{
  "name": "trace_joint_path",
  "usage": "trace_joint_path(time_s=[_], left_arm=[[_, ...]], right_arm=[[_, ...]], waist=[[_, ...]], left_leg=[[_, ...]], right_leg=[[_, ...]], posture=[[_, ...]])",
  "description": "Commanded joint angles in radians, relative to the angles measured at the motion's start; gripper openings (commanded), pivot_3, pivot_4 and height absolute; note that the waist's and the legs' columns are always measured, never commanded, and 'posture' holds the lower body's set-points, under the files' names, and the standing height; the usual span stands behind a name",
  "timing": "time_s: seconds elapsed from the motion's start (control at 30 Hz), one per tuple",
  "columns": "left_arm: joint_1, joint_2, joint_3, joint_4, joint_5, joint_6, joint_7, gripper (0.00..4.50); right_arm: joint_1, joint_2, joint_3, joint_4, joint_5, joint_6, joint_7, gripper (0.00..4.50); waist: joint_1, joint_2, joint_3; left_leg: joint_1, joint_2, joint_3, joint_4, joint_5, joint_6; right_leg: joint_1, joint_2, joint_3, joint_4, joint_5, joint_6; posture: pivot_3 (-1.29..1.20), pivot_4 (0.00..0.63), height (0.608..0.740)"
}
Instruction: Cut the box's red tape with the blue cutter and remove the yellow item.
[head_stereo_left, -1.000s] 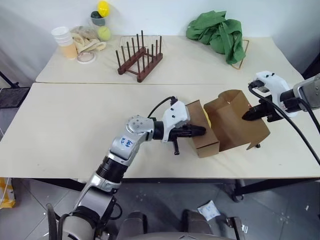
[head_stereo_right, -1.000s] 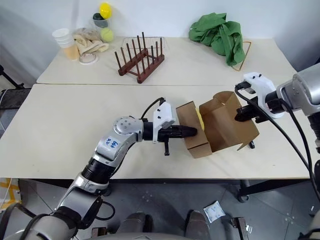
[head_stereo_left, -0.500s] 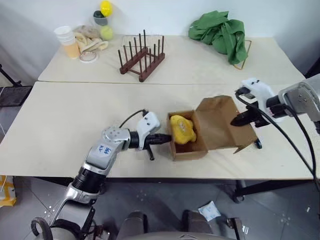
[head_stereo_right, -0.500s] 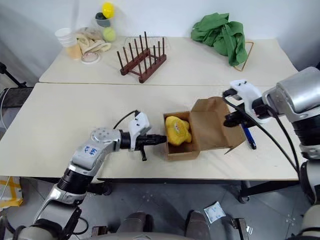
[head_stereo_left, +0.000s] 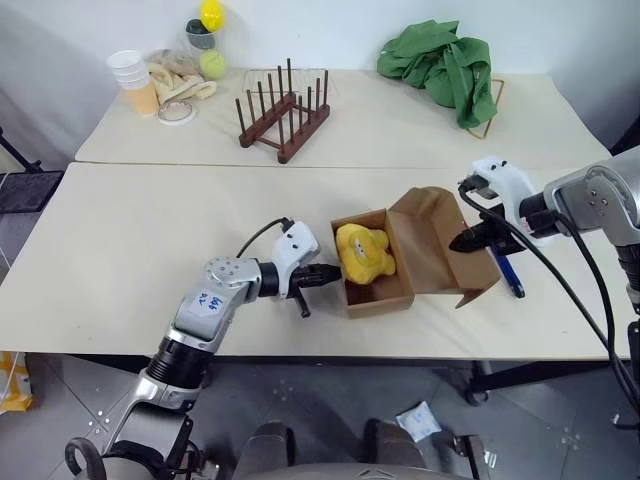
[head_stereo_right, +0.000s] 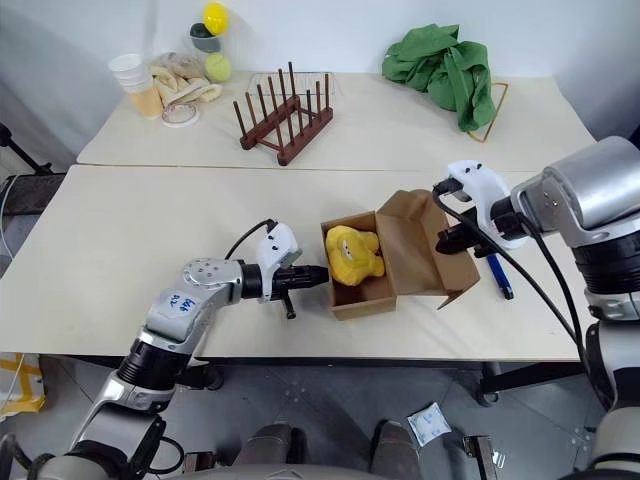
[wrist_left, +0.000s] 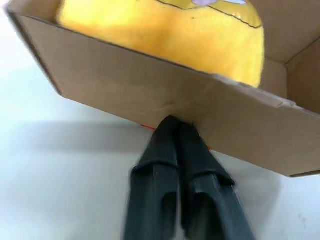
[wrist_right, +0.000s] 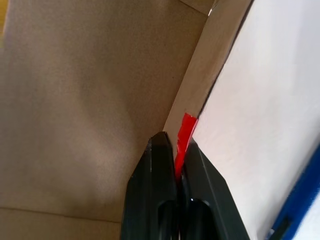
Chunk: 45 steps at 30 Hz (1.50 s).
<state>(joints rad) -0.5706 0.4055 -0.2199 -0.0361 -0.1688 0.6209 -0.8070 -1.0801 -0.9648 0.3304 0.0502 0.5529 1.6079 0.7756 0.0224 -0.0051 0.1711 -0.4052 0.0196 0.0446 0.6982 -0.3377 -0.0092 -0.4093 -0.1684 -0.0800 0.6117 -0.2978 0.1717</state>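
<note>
With the box (head_stereo_left: 385, 285) laid open, the left gripper (head_stereo_left: 327, 275) resting closed against its left wall and the right gripper (wrist_right: 170, 145) nipping the red-taped flap edge, the yellow item (head_stereo_left: 364, 255) sits exposed inside, so lifting it out likely comes next.

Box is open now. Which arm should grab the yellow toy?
Left, probably. The left claw sits at the box wall right beside the yellow toy; the right claw pinches the far flap.

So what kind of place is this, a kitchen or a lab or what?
Most likely a robot test room, not a kitchen. Two plain tables pushed together carry unrelated props: a wooden rack, stacked cups, a green cloth and an opened box holding a yellow toy.
</note>
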Motion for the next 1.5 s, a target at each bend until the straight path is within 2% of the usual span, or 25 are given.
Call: trace_joint_path(time_s=[0.03,0.17,0.23,0.27,0.33,0.37,0.43,0.53,0.67,0.77,0.87,1.0,1.1,1.17,1.23,1.27,1.33,1.43,1.5], left_arm=[[-0.013,0.048,0.001,-0.057,-0.007,-0.046,-0.053,1.49],[-0.008,0.11,0.041,-0.014,-0.008,-0.113,-0.087,2.66],[0.028,0.196,0.153,0.032,-0.09,-0.164,-0.194,3.28],[0.041,0.221,0.185,0.047,-0.117,-0.182,-0.225,3.57],[0.113,0.286,0.246,0.074,-0.117,-0.282,-0.254,4.18],[0.161,0.313,0.301,0.078,-0.145,-0.293,-0.272,4.49],[0.233,0.341,0.392,0.082,-0.195,-0.317,-0.297,4.49],[0.331,0.383,0.489,0.123,-0.216,-0.374,-0.325,4.49],[0.404,0.417,0.57,0.182,-0.244,-0.426,-0.364,4.49],[0.459,0.454,0.624,0.248,-0.235,-0.426,-0.353,4.49],[0.55,0.498,0.692,0.279,-0.305,-0.332,-0.422,4.49],[0.534,0.55,0.648,0.108,-0.392,-0.174,-0.461,4.49],[0.375,0.541,0.512,-0.038,-0.396,-0.109,-0.436,4.49],[0.228,0.521,0.399,-0.1,-0.383,0.027,-0.365,4.49],[0.002,0.485,0.235,-0.158,-0.363,0.194,-0.318,4.49],[-0.084,0.456,0.177,-0.17,-0.362,0.21,-0.33,4.49],[-0.217,0.393,0.084,-0.162,-0.35,0.218,-0.349,4.49],[-0.407,0.267,-0.106,-0.028,-0.209,0.221,-0.302,4.49],[-0.479,0.2,-0.188,0.064,-0.135,0.179,-0.294,4.49]], right_arm=[[0.034,0.006,-0.093,-0.036,0.017,-0.04,0.007,1.33],[0.107,0.001,-0.183,-0.047,0.011,-0.166,0.021,2.68],[0.274,-0.069,-0.317,-0.074,-0.013,-0.51,0.161,3.4],[0.33,-0.086,-0.357,-0.087,-0.021,-0.612,0.201,3.75],[0.405,-0.117,-0.431,-0.09,-0.006,-0.701,0.265,4.42],[0.461,-0.134,-0.478,-0.095,-0.006,-0.796,0.326,4.5],[0.543,-0.136,-0.566,-0.094,0.003,-0.945,0.412,4.5],[0.6,-0.077,-0.697,-0.082,0.063,-1.048,0.448,4.5],[0.656,-0.03,-0.743,-0.113,0.074,-1.167,0.496,4.5],[0.769,-0.038,-0.743,-0.169,0.073,-1.263,0.62,4.5],[0.875,0.01,-0.766,-0.29,0.099,-1.297,0.601,4.5],[0.944,-0.002,-0.8,-0.353,0.093,-1.324,0.592,4.5],[0.909,-0.033,-0.817,-0.355,0.115,-1.273,0.547,4.5],[0.92,-0.059,-0.819,-0.375,0.135,-1.215,0.534,4.5],[0.943,-0.077,-0.826,-0.409,0.162,-1.176,0.538,4.5],[0.945,-0.082,-0.828,-0.422,0.174,-1.159,0.532,4.5],[0.933,-0.077,-0.829,-0.434,0.183,-1.156,0.513,4.5],[0.908,-0.073,-0.83,-0.45,0.2,-1.139,0.478,4.5],[0.912,-0.079,-0.834,-0.47,0.213,-1.115,0.463,4.5]], waist=[[-0.001,0.0,0.0],[0.001,0.0,0.0],[0.003,-0.001,0.001],[0.001,-0.001,0.001],[-0.002,-0.001,0.001],[-0.005,-0.001,0.001],[-0.012,-0.001,0.001],[-0.022,-0.001,0.001],[-0.024,-0.001,0.001],[-0.018,-0.001,0.001],[-0.023,-0.001,0.001],[-0.014,-0.002,0.002],[0.011,-0.002,0.002],[0.018,-0.002,0.002],[0.027,-0.003,0.002],[0.026,-0.003,0.002],[0.026,-0.003,0.002],[0.017,-0.003,0.002],[0.012,-0.003,0.002]], left_leg=[[0.0,0.0,0.0,0.0,0.0,0.0],[0.0,0.0,0.0,0.0,0.0,0.0],[0.0,0.0,0.0,-0.001,0.0,0.0],[0.0,0.0,0.0,-0.001,0.0,0.0],[0.0,0.0,0.002,-0.002,0.0,0.0],[0.0,0.0,0.002,-0.003,0.0,0.0],[0.002,0.0,0.004,-0.004,0.0,0.0],[0.003,0.001,0.004,-0.003,0.0,0.0],[0.005,0.002,0.005,-0.001,0.0,0.0],[0.006,0.002,0.004,-0.002,0.0,0.0],[0.006,0.002,0.005,-0.003,-0.001,0.0],[0.009,0.003,0.006,-0.003,-0.001,0.0],[0.014,0.003,0.006,-0.001,-0.002,0.001],[0.017,0.003,0.005,0.0,-0.002,0.001],[0.018,0.003,0.005,0.0,-0.003,0.001],[0.018,0.003,0.005,0.0,-0.003,0.0],[0.017,0.002,0.005,-0.001,-0.004,0.001],[0.018,0.002,0.007,-0.001,-0.005,0.001],[0.018,0.002,0.007,-0.002,-0.005,0.001]], right_leg=[[0.0,0.0,0.0,0.0,0.0,0.0],[0.0,0.0,0.0,0.0,0.0,0.0],[0.0,0.0,0.0,-0.001,0.0,0.0],[0.0,0.0,-0.001,-0.001,0.0,0.0],[-0.001,0.0,0.0,-0.002,0.0,0.0],[-0.001,0.0,0.0,-0.002,0.0,0.0],[-0.001,0.0,0.0,-0.002,0.0,0.0],[0.0,0.0,-0.001,-0.001,0.0,0.0],[0.002,0.0,0.0,0.0,0.0,0.0],[0.002,0.0,0.0,0.0,0.0,0.0],[0.002,0.0,0.0,0.0,0.0,0.0],[0.004,0.0,0.0,0.001,0.0,0.0],[0.013,0.0,0.0,-0.001,0.0,-0.001],[0.017,0.0,0.0,-0.004,0.0,-0.001],[0.018,0.0,0.0,-0.003,0.0,-0.001],[0.017,0.0,0.0,-0.002,0.0,-0.001],[0.016,0.0,0.0,-0.001,0.0,-0.001],[0.016,0.0,-0.001,-0.002,0.0,-0.001],[0.016,0.001,-0.001,-0.004,0.0,-0.001]], posture=[[0.0,0.15,0.74],[0.0,0.15,0.74],[0.0,0.15,0.74],[0.0,0.15,0.74],[0.0,0.15,0.74],[0.0,0.15,0.74],[0.0,0.15,0.74],[0.0,0.15,0.74],[0.0,0.15,0.74],[0.0,0.15,0.74],[0.0,0.15,0.74],[0.0,0.15,0.74],[0.0,0.15,0.74],[0.0,0.15,0.74],[0.0,0.15,0.74],[0.0,0.15,0.74],[0.0,0.15,0.74],[0.0,0.15,0.74],[0.0,0.15,0.74]])
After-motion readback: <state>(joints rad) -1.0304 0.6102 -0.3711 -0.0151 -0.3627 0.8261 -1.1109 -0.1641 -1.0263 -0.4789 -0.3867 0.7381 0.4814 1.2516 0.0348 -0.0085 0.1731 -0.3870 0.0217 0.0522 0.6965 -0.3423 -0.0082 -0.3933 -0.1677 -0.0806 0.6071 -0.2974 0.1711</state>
